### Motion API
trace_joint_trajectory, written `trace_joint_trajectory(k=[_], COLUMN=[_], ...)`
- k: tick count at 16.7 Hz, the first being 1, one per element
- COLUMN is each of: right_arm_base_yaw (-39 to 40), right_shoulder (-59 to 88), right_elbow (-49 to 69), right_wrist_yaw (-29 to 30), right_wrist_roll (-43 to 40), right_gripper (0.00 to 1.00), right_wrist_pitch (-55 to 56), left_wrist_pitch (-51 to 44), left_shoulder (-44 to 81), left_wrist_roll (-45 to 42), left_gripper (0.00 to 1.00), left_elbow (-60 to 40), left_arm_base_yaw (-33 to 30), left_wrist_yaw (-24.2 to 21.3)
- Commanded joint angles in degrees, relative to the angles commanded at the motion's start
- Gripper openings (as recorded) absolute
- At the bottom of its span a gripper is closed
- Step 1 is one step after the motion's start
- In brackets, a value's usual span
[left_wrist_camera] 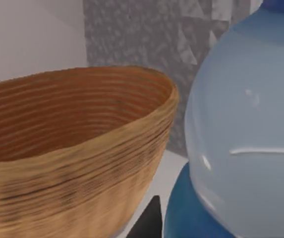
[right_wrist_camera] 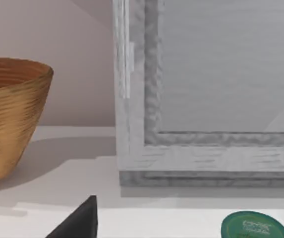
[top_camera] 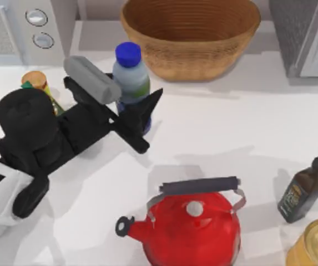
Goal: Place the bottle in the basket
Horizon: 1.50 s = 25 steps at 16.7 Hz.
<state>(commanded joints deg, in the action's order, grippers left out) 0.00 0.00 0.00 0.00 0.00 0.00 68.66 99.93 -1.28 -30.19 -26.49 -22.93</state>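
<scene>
From the top view, the left gripper (top_camera: pixel 135 119) has its two dark fingers on either side of the bottle (top_camera: pixel 131 83), closed on its lower blue part. The bottle stands at the left side of the table, just in front of the basket (top_camera: pixel 191 39), which is at the far edge, and it is not in the basket yet. I judge the main risk to be the basket's high rim: if the bottle is carried toward it without enough lift, its base could strike the wicker wall and push the basket or slip in the grip. An orange-capped green bottle (top_camera: pixel 35 81) is close behind the arm, and a red kettle (top_camera: pixel 195 221) and a dark bottle (top_camera: pixel 302 191) are nearer, away from the path.

The left wrist view adds what the top view cannot: the bottle (left_wrist_camera: pixel 246 144) is very near the basket (left_wrist_camera: pixel 77 148), its shoulder about level with the rim, so I think clearance is small.

The right wrist view shows the basket (right_wrist_camera: pixel 10 114) far off, a grey appliance (right_wrist_camera: pixel 206 89) and a green lid (right_wrist_camera: pixel 253 225). One dark fingertip shows at the edge; I cannot tell whether the right gripper is open.
</scene>
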Motion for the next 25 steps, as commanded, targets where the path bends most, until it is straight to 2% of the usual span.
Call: trace_joint_trajectory(k=[3, 10, 13, 17, 22, 25], right_arm_base_yaw=[0.0, 0.0, 0.0, 0.0, 0.0, 0.0], right_shoulder=[0.0, 0.0, 0.0, 0.0, 0.0, 0.0], right_elbow=[0.0, 0.0, 0.0, 0.0, 0.0, 0.0], right_wrist_yaw=[0.0, 0.0, 0.0, 0.0, 0.0, 0.0], right_wrist_roll=[0.0, 0.0, 0.0, 0.0, 0.0, 0.0], right_gripper=[1.0, 1.0, 1.0, 1.0, 1.0, 1.0], right_wrist_pitch=[0.0, 0.0, 0.0, 0.0, 0.0, 0.0], left_wrist_pitch=[-7.9, -31.7, -40.3, -46.2, -46.2, -46.4], left_shoulder=[5.2, 17.0, 20.3, 22.1, 22.0, 26.1], left_wrist_roll=[0.0, -0.4, -0.7, -0.9, -1.0, -1.0], left_gripper=[0.0, 0.0, 0.0, 0.0, 0.0, 0.0], left_elbow=[-12.8, -51.0, -62.1, -68.6, -68.8, -73.0], left_arm_base_yaw=[0.2, 1.8, 2.4, 2.9, 2.5, 1.8], left_wrist_yaw=[-0.5, -0.7, -0.7, -0.7, -0.6, -0.1])
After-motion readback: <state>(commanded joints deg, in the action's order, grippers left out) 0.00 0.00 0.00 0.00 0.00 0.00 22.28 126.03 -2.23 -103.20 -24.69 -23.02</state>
